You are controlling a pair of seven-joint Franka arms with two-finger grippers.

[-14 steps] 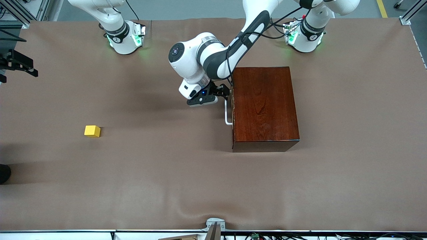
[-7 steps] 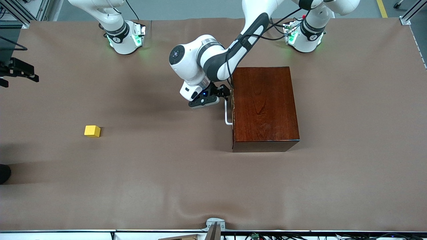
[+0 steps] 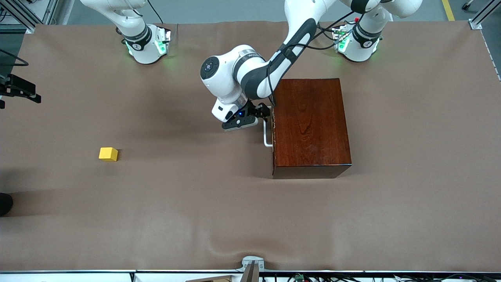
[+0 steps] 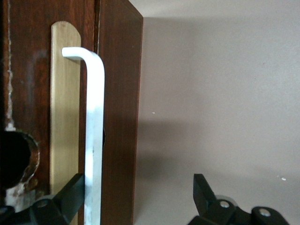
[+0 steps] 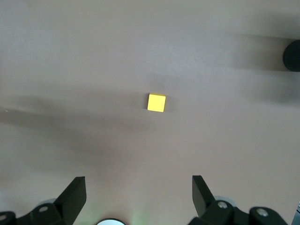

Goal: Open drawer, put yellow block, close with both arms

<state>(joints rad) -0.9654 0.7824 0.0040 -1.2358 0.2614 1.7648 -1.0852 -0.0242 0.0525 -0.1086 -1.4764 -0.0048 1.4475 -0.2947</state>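
**Now at the handle: drawer not yet opened, block not yet lifted**

I am viewing the rig at the first stage of the task. The left gripper (image 3: 261, 114) is sitting at the white handle (image 3: 267, 135) of the drawer (image 3: 273, 129), at the end of that handle farther from the front camera. In the left wrist view its fingers (image 4: 70, 197) are standing apart, with the handle bar (image 4: 93, 140) running just inside one of them; I am judging that the bar lies between the two fingers but is not yet clamped. The drawer front is sitting flush with the mahogany box (image 3: 309, 125), so I am reading the drawer as fully shut.

The yellow block (image 3: 108, 154) is lying on the brown table cover (image 3: 195, 211), well apart from the box and toward the right arm's end of the table. The right gripper (image 5: 133, 199) is hanging over it with its fingers wide apart and nothing between them; the block (image 5: 156, 102) is showing square to the wrist camera. I am treating the right arm as waiting.

As I am judging it, no step is complete. Gripping the handle, pulling the drawer out, picking up the block, placing it in the drawer and closing with both arms all remain.
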